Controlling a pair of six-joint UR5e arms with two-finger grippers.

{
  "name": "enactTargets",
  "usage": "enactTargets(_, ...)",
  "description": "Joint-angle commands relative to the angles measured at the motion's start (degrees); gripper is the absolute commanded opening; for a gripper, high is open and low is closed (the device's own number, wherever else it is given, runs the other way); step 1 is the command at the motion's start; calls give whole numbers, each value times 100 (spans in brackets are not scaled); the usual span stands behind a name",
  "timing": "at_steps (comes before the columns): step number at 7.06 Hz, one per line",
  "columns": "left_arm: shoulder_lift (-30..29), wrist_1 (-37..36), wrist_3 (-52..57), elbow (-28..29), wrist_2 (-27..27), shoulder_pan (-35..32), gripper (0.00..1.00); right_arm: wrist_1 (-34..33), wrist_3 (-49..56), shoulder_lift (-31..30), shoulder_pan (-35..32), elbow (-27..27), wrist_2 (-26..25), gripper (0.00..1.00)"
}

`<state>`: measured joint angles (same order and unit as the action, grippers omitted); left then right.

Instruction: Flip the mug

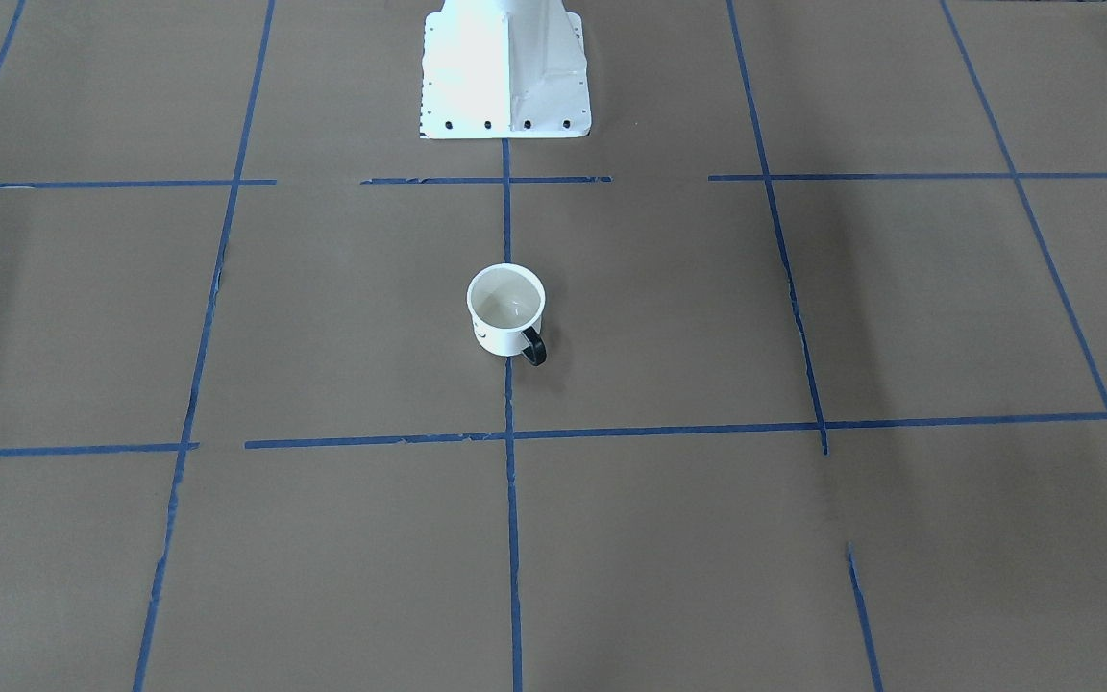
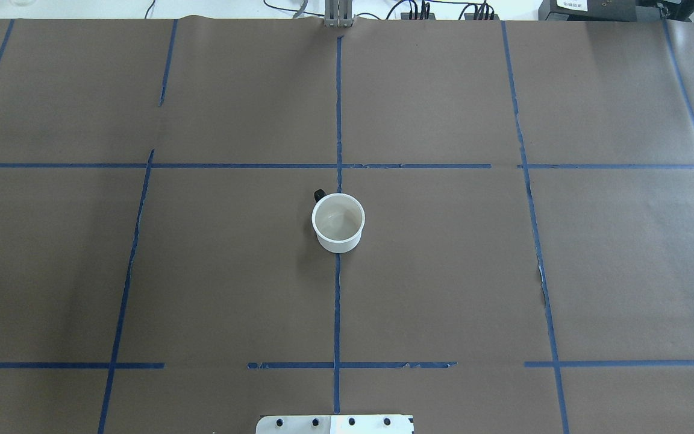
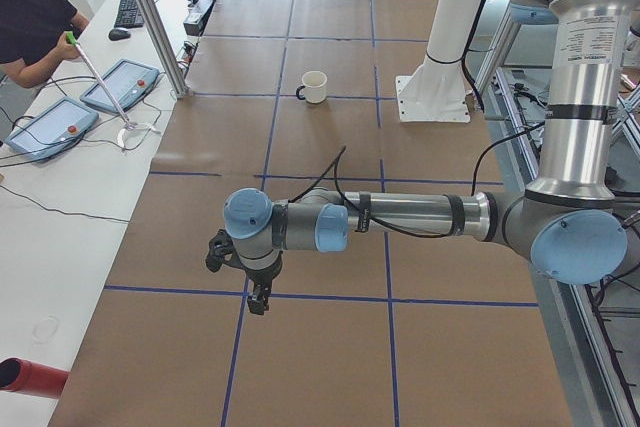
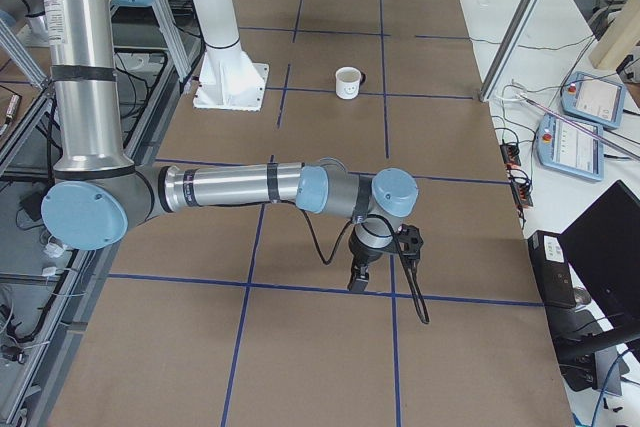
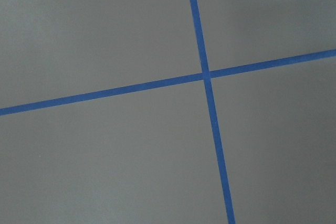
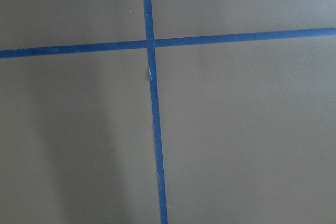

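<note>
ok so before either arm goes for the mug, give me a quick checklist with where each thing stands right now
1. mug upright, mouth up, not yet flipped: ok
2. handle visible, on the side away from the robot's base: ok
3. left tool close to the mug: not ok, it hangs far off towards one end of the table
4. right tool close to the mug: not ok, far off towards the opposite end
5. tools open for a grasp: ok, both are open
</note>
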<state>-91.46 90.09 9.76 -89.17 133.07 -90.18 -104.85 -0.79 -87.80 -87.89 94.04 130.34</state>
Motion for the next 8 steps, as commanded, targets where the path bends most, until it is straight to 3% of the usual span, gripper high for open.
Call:
enactTargets(1,5,0,0,-4,0,0,100,0,0,0,0,0,0,100)
enactTargets(8,5,0,0,-66,0,0,100,0,0,0,0,0,0,100)
